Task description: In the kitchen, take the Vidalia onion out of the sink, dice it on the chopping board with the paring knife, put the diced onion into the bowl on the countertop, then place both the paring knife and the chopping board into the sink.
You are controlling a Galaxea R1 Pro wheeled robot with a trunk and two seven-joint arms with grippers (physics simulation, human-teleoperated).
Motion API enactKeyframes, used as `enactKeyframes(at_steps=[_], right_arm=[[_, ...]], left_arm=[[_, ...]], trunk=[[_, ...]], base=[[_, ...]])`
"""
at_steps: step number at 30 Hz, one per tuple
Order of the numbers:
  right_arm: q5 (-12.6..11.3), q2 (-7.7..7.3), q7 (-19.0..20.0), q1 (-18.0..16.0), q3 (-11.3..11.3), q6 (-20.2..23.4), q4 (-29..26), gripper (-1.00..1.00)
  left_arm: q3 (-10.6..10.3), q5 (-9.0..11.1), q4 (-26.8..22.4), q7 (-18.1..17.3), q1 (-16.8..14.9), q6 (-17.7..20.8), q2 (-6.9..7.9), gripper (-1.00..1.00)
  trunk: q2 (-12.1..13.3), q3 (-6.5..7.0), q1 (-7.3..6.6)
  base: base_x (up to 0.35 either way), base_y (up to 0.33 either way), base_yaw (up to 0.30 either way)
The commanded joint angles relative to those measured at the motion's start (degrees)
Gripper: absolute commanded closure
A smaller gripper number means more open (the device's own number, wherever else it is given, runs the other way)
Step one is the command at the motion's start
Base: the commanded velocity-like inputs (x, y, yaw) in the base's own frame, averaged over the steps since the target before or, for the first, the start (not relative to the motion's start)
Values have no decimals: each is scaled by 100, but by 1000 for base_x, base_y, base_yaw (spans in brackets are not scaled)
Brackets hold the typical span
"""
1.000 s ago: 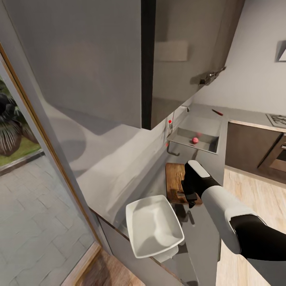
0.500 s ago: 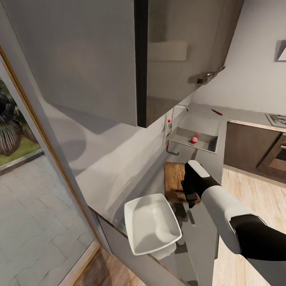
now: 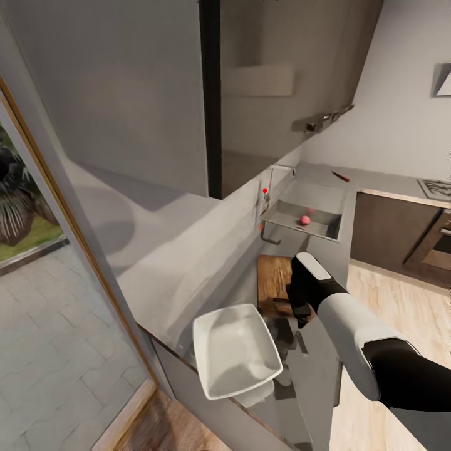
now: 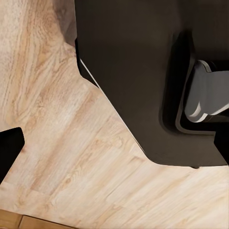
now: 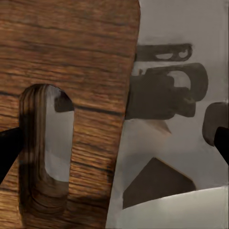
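Sink (image 3: 326,196): set into the far stretch of the countertop (image 3: 322,369), beside the chrome tap (image 3: 268,191). The Vidalia onion (image 3: 305,220), a small pinkish ball, is lying on the basin floor, so the first step is judged not yet done.

Paring knife (image 3: 341,176): being left on the worktop beyond the sink, well apart from the board.

Chopping board (image 3: 274,285): lying flat on the countertop between sink and bowl (image 3: 235,351), handle slot (image 5: 45,143) toward the bowl; its near end is partly covered by the right arm in the head view.

Right gripper (image 3: 301,311): being held just above the board's slotted end, pointing down. Its two dark fingers are seen far apart at opposite edges of the right wrist view, so the claw is spread, with nothing pinched.

Left gripper: being hung low over the wooden floor (image 4: 71,157) by the robot's dark base (image 4: 138,71), presumably parked clear of the work. Two dark fingers are being shown far apart at opposite edges; the claw is spread, with nothing between.
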Motion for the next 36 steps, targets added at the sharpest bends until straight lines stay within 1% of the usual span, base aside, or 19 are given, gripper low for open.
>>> enactKeyframes(at_steps=[1, 11, 23, 30, 36], right_arm=[[-51, -8, -8, -5, 48, -59, -2, -100], [-54, -8, -8, -5, 48, -59, -2, -100], [-53, -8, -8, -5, 48, -59, -4, -100], [-53, -8, -8, -5, 48, -58, -5, -100], [-52, -8, -8, -5, 48, -59, -3, -100]], left_arm=[[2, 2, -2, 0, -1, -15, 0, -100], [5, 2, -2, 0, -1, -15, 0, -100], [5, 7, -2, 0, -1, -15, 0, -100], [5, 3, -2, 0, -1, -15, 0, -100], [5, 6, -2, 0, -1, -15, 0, -100]], trunk=[[-11, -10, 2], [-11, -13, 2], [-11, -50, 2], [-11, -54, 2], [-11, -93, 2]], base=[[-88, -118, 0], [-19, -26, 4], [0, 0, 48], [-56, 57, 8], [-6, 6, 88]])
